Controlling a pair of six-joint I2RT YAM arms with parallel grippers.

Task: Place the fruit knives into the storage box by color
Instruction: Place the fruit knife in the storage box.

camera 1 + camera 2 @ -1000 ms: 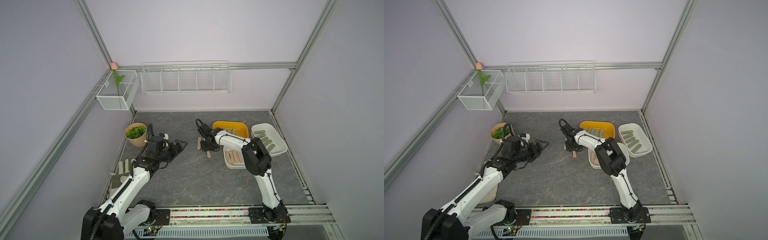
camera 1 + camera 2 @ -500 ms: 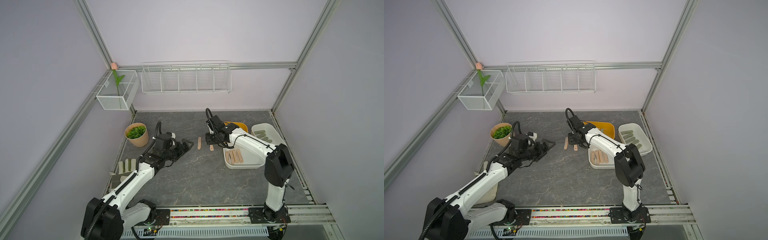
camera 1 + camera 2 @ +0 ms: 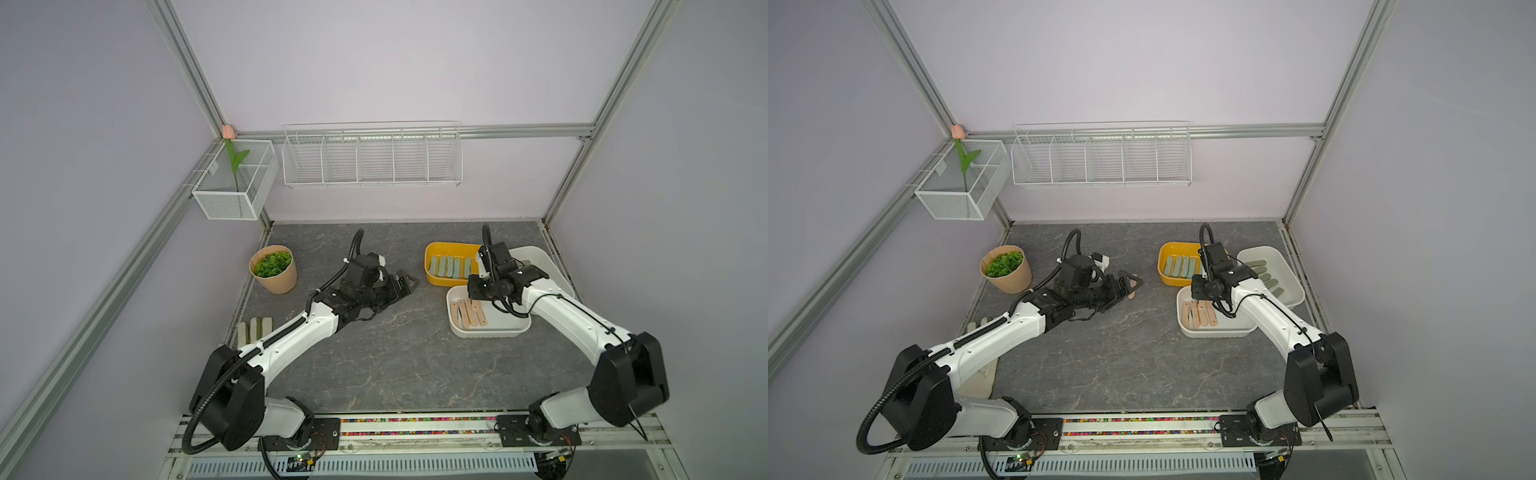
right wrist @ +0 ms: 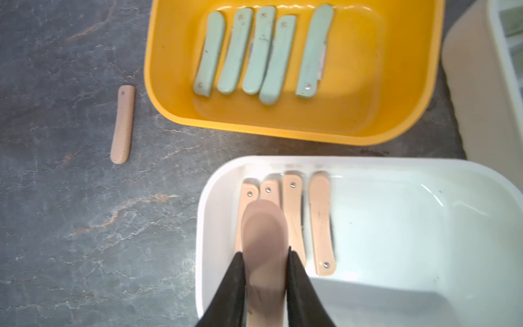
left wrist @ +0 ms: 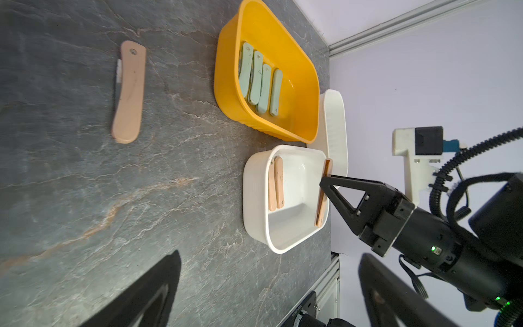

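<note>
The right gripper [image 4: 266,254] is pinching a held knife [image 4: 264,232] by its narrow edges between black, tapering fingers. The knife is smooth matte peach-pink with a rounded end, blurred in the right wrist view and thin and edge-on in the left wrist view [image 5: 322,195]. It hangs over one end of the white tub [image 4: 203,226], a glossy plastic rounded rectangle. It is above four pink knives [image 4: 321,223] that lie flat side by side, each slightly curved with a small metal rivet.

Just beside it, the yellow tub [image 4: 283,136] holds five mint knives [image 4: 264,51] of the same shape. A far tub [image 3: 1289,270], also white, holds olive knives [image 3: 1266,277].

A loose knife [image 5: 128,93], also pink, lies on the table [image 3: 374,365], a dark grey slab with stone-like veins, near the yellow tub. The left gripper [image 3: 1131,284] hovers over it, its triangular black fingers spread wide apart.
</note>
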